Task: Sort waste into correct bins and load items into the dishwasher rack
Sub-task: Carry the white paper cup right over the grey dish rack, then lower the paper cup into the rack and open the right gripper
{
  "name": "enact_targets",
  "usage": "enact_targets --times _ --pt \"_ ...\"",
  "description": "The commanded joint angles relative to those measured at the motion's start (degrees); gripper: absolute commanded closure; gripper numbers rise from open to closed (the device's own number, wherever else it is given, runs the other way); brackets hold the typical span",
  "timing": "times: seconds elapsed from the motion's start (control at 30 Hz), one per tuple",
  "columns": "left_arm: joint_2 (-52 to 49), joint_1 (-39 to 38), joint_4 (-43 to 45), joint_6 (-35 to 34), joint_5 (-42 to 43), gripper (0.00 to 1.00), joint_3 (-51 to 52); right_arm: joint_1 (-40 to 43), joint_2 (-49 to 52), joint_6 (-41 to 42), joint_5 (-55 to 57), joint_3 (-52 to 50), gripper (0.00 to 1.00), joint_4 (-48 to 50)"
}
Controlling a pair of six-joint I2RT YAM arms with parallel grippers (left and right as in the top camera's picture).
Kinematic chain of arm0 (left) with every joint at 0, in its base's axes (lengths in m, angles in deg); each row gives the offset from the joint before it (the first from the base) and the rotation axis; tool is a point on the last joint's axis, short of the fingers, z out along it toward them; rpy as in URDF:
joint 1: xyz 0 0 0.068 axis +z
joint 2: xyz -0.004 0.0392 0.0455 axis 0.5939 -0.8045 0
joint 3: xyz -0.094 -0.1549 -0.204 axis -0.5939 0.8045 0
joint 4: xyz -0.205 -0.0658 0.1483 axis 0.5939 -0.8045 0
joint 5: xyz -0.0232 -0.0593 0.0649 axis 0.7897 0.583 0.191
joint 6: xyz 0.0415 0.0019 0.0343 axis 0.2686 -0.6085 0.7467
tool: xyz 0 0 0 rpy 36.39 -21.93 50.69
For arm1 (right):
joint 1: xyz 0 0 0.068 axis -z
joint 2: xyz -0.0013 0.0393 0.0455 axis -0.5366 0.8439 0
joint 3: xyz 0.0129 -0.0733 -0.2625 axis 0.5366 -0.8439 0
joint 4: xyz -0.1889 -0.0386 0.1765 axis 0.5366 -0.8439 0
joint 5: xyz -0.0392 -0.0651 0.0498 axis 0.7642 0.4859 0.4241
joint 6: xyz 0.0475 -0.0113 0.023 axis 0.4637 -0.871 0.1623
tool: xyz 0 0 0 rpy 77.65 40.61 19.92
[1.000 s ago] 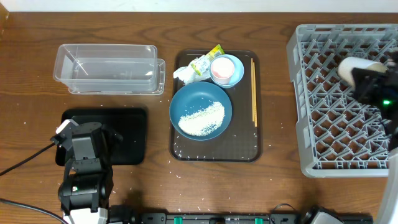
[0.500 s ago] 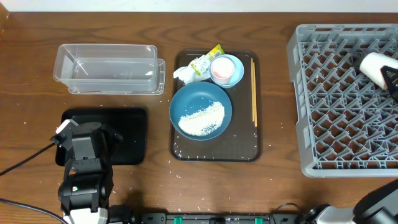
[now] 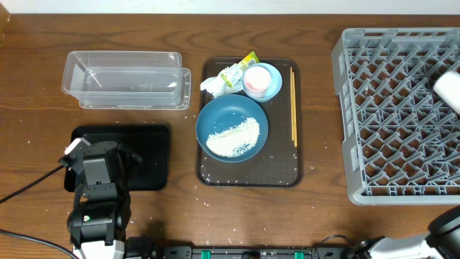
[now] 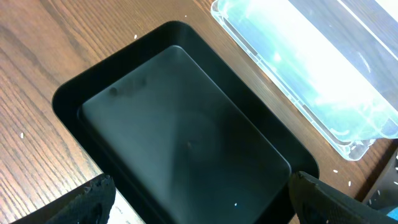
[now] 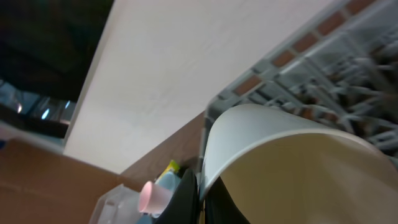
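Overhead and wrist views, loading step. My right gripper (image 5: 200,193) is pinched together on the white cup (image 3: 447,88), with the cup's rim passing between the fingers. The cup therefore hangs tilted rather than upright, its open mouth turned toward the wrist camera. It sits above the dishwasher rack (image 3: 345,108), near the rack's 3 o'clock edge and partly cut off by the frame. I cannot tell whether it touches the pegs. I judge the coming move to be a lowering into the cells directly beneath, mouth turned down. My left gripper (image 4: 202,202) stands wide apart and empty over the black tray (image 4: 186,149), far off toward 9 o'clock, so the right arm is clearly the nearer one.
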Motion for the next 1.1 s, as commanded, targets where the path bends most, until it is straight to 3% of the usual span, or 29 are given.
enact_targets --times 0.0,0.37,0.73,1.07 --pt "0.0 0.2 -0.2 -0.5 -0.3 0.08 -1.0 1.7 3.6 1.4 -0.1 1.0 0.99 2.0" --pt "0.0 0.2 -0.2 -0.5 -0.3 0.08 -1.0 2.6 11.8 14.5 -5.4 1.0 0.99 19.1" --pt "0.0 0.2 -0.2 -0.5 -0.3 0.08 -1.0 2.0 16.9 16.1 -5.8 1.0 0.99 18.6" --pt "0.0 0.2 -0.1 -0.5 -0.3 0.08 -1.0 5.6 16.8 24.9 -5.4 1.0 0.98 18.6"
